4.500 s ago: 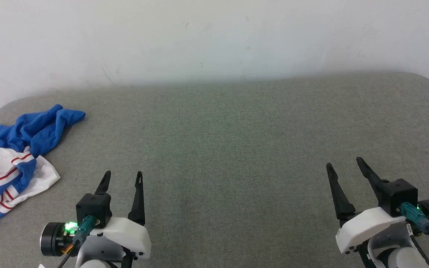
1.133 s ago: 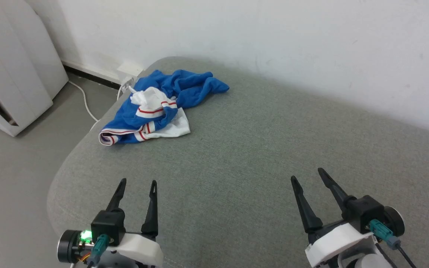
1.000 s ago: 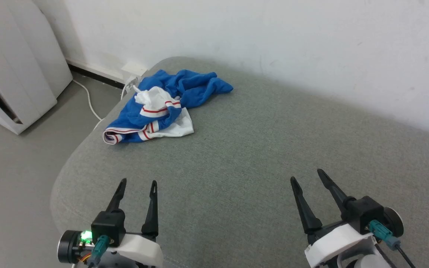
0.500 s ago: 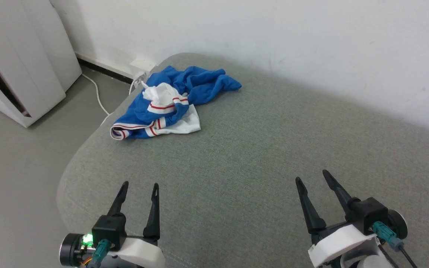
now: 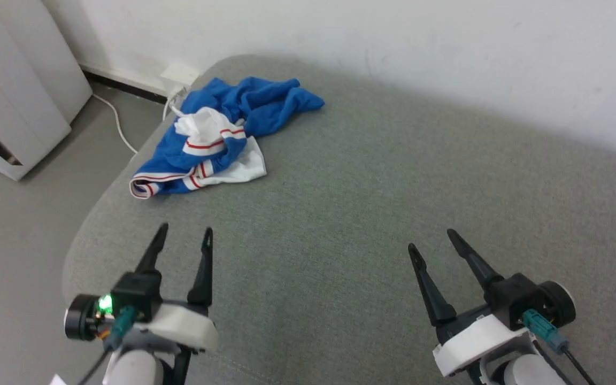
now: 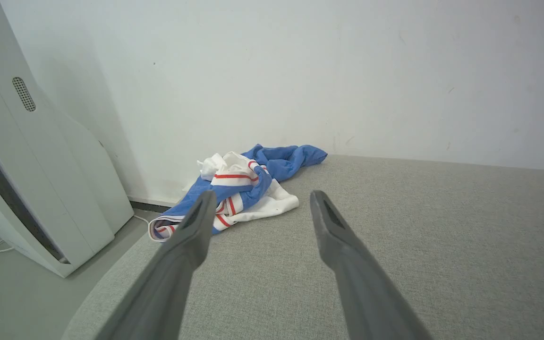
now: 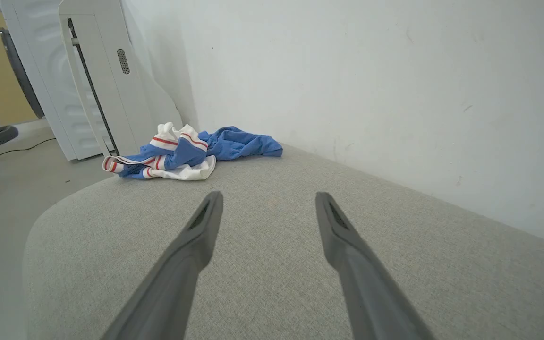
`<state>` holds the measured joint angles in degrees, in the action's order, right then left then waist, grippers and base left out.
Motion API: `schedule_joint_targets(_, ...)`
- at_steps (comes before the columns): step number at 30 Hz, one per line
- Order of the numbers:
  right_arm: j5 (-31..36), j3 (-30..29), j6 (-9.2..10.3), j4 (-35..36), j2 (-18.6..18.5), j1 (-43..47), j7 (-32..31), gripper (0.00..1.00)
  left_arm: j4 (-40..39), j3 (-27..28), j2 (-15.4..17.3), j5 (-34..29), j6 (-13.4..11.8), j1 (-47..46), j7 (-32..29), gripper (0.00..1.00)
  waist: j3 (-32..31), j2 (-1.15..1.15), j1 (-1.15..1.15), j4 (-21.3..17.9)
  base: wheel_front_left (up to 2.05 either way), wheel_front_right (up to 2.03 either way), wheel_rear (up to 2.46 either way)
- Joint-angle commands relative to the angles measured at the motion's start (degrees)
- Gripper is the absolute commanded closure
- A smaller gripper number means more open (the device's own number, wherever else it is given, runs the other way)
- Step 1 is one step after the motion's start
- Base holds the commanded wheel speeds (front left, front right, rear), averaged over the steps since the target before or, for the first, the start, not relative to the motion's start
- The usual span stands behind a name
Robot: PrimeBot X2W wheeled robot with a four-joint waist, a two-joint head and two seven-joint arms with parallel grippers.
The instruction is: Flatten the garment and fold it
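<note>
The garment [image 5: 217, 136] lies well beyond the left claw [image 5: 186, 228] and right claw [image 5: 430, 238], both wide.

The left gripper [image 5: 186, 229], two long dark tapered fingers on a black block and white wrist shell, sits at the lower left of the head view. Its jaws are spread wide and tilt slightly right, and a green light [image 5: 105, 303] glows at the wrist. The matching right gripper [image 5: 430, 239] sits lower right, equally splayed and leaning left.
</note>
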<state>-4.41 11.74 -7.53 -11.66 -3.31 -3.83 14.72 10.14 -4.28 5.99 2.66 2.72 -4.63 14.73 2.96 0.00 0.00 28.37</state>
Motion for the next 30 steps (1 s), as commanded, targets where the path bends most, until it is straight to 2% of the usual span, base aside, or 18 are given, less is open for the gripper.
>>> schedule_joint_targets(1,0.4,0.5,0.04,0.7,-1.1,-1.3,0.3,0.00,1.2,0.5,0.5,0.7,0.4,-2.7,0.3,0.00,3.5,0.00,0.00,-2.0,0.00,0.00,0.00)
schedule_joint_targets(4,0.4,1.4,0.04,2.5,-2.8,-1.9,0.3,0.00,4.8,0.9,1.7,1.2,1.2,-7.5,0.0,0.00,6.5,0.00,0.00,-3.0,0.00,0.00,0.00)
schedule_joint_targets(8,1.0,2.0,0.04,5.6,-4.9,-2.3,0.1,0.00,11.6,1.3,3.8,2.9,2.6,-15.2,-4.0,0.00,10.6,0.00,0.00,-4.5,0.00,0.00,0.00)
schedule_joint_targets(14,1.6,3.4,0.04,13.6,-7.2,-4.1,-2.9,0.00,21.5,2.2,8.3,4.3,3.6,-26.8,-8.3,0.00,17.2,0.00,0.00,-8.4,0.00,0.00,0.00)
schedule_joint_targets(17,1.9,3.1,0.04,18.0,-7.9,-4.8,-4.6,0.00,26.7,1.6,10.3,6.6,4.4,-32.7,-12.7,0.00,20.8,0.00,0.00,-9.9,0.00,0.00,0.00)
schedule_joint_targets(21,2.1,3.4,0.04,22.4,-8.7,-6.2,-6.4,0.00,33.1,-1.9,14.6,9.8,4.7,-40.1,-18.3,0.00,25.1,0.00,0.00,-12.2,0.00,0.00,0.00)
schedule_joint_targets(27,2.7,2.9,0.04,26.5,-8.7,-7.6,-7.7,0.00,37.6,-9.1,20.5,20.4,4.8,-47.4,-26.1,0.00,29.9,0.00,0.00,-15.1,0.00,0.00,0.00)
schedule_joint_targets(28,2.7,2.9,0.04,26.5,-8.7,-7.6,-7.7,0.00,37.6,-9.1,20.5,20.4,4.8,-47.4,-26.1,0.00,29.9,0.00,0.00,-15.1,0.00,0.00,0.00)
schedule_joint_targets(30,2.9,2.6,0.04,27.3,-8.8,-7.7,-7.8,0.00,38.5,-10.8,22.1,24.2,4.8,-49.1,-29.8,0.00,30.8,0.00,0.00,-15.7,0.00,0.00,0.00)
